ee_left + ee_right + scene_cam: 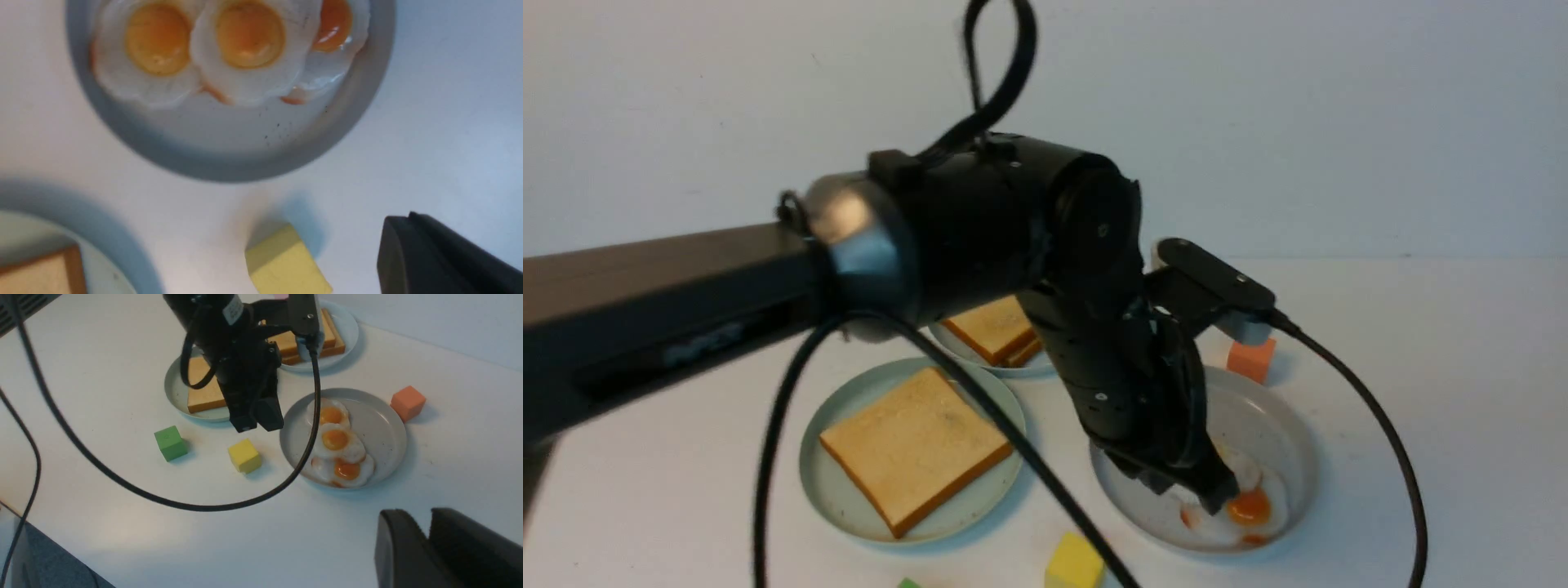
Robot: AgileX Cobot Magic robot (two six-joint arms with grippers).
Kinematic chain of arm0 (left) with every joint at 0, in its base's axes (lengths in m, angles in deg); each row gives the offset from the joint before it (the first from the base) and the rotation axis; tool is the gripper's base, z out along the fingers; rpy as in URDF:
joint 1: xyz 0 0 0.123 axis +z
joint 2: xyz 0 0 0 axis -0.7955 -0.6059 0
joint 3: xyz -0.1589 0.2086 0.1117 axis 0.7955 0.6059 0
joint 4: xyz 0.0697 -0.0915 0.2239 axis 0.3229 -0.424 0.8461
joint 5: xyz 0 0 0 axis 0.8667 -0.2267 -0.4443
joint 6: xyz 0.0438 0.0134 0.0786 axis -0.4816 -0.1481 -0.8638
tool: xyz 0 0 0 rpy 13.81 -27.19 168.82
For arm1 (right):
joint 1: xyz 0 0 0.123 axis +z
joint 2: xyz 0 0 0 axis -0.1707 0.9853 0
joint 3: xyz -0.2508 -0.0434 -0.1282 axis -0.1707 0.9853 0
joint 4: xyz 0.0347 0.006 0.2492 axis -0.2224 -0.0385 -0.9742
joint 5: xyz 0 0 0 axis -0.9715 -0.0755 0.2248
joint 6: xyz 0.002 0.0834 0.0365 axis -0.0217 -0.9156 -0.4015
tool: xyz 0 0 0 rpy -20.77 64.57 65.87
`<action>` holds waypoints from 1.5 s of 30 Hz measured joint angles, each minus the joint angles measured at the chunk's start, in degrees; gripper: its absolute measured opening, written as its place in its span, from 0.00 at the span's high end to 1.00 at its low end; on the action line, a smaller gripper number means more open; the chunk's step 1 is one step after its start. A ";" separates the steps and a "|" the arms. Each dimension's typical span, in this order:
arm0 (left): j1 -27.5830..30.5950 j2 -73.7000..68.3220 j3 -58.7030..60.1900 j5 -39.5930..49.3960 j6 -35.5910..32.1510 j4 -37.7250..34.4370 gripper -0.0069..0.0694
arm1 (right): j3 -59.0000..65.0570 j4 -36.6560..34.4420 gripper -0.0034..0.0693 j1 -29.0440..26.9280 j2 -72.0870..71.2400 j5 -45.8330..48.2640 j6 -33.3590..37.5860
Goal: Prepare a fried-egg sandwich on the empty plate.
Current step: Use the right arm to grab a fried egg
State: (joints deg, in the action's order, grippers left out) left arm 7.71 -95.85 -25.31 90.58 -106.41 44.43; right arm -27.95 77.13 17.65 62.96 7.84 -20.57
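Three plates stand on a plain white table (1462, 367), with a bare pale wall (1339, 122) behind it. We see a mint-green plate (837, 490) on the left bearing a single toast slice (915, 449). Behind it, a smaller light-blue plate (956, 347) carries stacked toast (992, 327), and a grey plate (1258, 416) sits on the right. Loose blocks lie about: an orange block (1251, 359) just beyond the grey plate, a yellow block (1074, 563) near its front rim, and a green block (170, 443) farther left. A black cable (163, 500) loops over the table.

All three fried eggs (335, 439) lie in an overlapping row on the grey plate, none of them on the toast. The left gripper (257, 420) hangs above the table with its jaws pressed together and nothing between them. From the right wrist view it stands beside the grey plate's rim, on the side toward the mint-green plate, apart from the eggs. From the front its tip overlaps the nearest yolk, so we cannot judge its height over them.

The right gripper (429, 543) sits well back from the plates, holding nothing. The seam between its fingers is a narrow gap.
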 joint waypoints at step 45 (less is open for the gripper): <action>0.05 -14.19 -9.24 -4.07 -29.90 9.16 0.52 | 0.00 0.89 0.74 0.00 -2.03 0.49 -2.82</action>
State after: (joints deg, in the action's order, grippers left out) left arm 7.76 -110.04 -34.55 86.51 -136.31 53.60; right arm -27.95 78.01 17.65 60.93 8.33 -23.39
